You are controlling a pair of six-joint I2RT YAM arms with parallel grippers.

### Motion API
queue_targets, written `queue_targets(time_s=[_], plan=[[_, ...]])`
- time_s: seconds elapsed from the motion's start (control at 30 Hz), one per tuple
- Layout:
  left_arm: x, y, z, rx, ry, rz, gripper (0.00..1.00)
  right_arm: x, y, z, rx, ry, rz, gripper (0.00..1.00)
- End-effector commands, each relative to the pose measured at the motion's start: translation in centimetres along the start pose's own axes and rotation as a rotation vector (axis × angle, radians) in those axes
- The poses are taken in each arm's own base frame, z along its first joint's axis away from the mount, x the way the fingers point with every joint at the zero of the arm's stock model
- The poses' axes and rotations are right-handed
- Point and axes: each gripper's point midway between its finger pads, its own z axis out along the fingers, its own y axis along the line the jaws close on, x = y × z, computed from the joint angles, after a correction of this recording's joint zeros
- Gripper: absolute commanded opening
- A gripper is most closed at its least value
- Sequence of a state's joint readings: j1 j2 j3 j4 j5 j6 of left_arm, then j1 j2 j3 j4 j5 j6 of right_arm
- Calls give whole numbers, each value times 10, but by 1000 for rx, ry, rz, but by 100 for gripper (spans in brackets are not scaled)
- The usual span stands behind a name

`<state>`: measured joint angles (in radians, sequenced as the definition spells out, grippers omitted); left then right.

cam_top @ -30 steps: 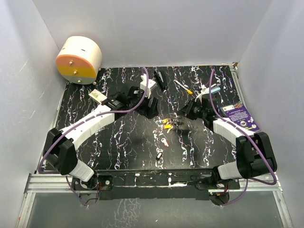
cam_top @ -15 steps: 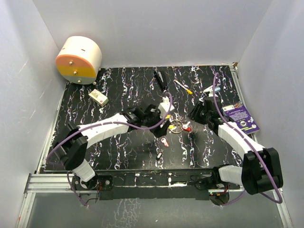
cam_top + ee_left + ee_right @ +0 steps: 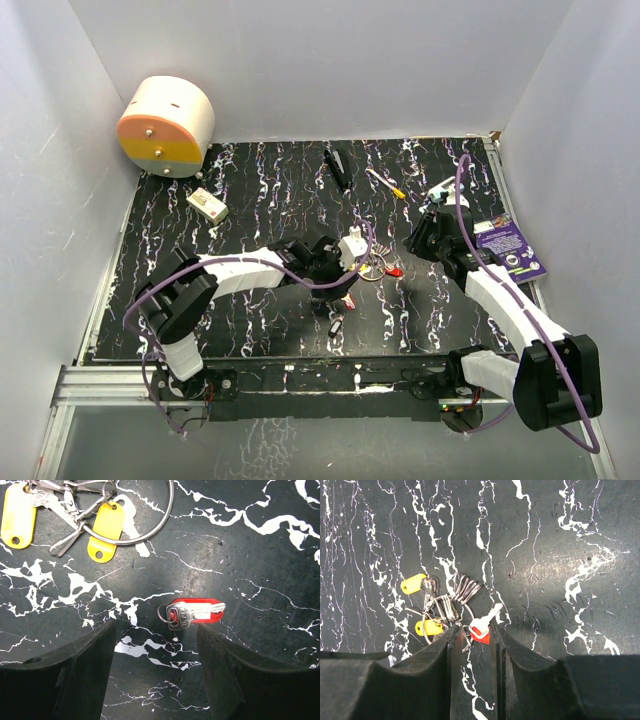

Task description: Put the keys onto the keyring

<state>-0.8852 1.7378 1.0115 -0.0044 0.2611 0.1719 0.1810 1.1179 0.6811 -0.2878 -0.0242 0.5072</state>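
Observation:
The silver keyring (image 3: pixel 152 530) lies on the black marbled table, with two yellow-tagged keys (image 3: pixel 105 530) and several metal keys bunched at it. It also shows in the top view (image 3: pixel 372 265) and the right wrist view (image 3: pixel 442 611). A red-tagged key (image 3: pixel 195 615) lies just beside the ring, apart from it. A pink key (image 3: pixel 347 299) and a black key (image 3: pixel 335 326) lie nearer the front. My left gripper (image 3: pixel 157 650) is open and empty, hovering over the red key. My right gripper (image 3: pixel 475 635) is narrowly open and empty, with the red key (image 3: pixel 481 629) showing beyond its tips.
A cream and orange drum (image 3: pixel 165 125) stands at the back left, with a small white box (image 3: pixel 207 205) near it. A long black bar (image 3: pixel 338 168) and a white stick with a yellow tip (image 3: pixel 385 183) lie at the back. A purple card (image 3: pixel 510 248) lies at the right edge. White walls close in three sides.
My left arm has come down toward the table near the centre, over the red key. My right gripper has drawn back from the bunch to the right.

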Motion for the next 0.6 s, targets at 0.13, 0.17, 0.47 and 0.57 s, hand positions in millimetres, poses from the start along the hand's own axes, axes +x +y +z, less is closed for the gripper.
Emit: queue_targets(time_s=[0.13, 0.17, 0.47, 0.57], plan=[[-7, 2, 4, -5, -34, -32, 50, -37, 19, -14, -56, -107, -20, 30], [-8, 2, 4, -1, -34, -34, 49, -37, 19, -14, -57, -108, -23, 30], [-6, 1, 12, 15, -16, -61, 44, -35, 18, -14, -60, -104, -28, 30], [-6, 1, 14, 18, -12, -65, 40, -35, 18, -14, -61, -108, -29, 30]])
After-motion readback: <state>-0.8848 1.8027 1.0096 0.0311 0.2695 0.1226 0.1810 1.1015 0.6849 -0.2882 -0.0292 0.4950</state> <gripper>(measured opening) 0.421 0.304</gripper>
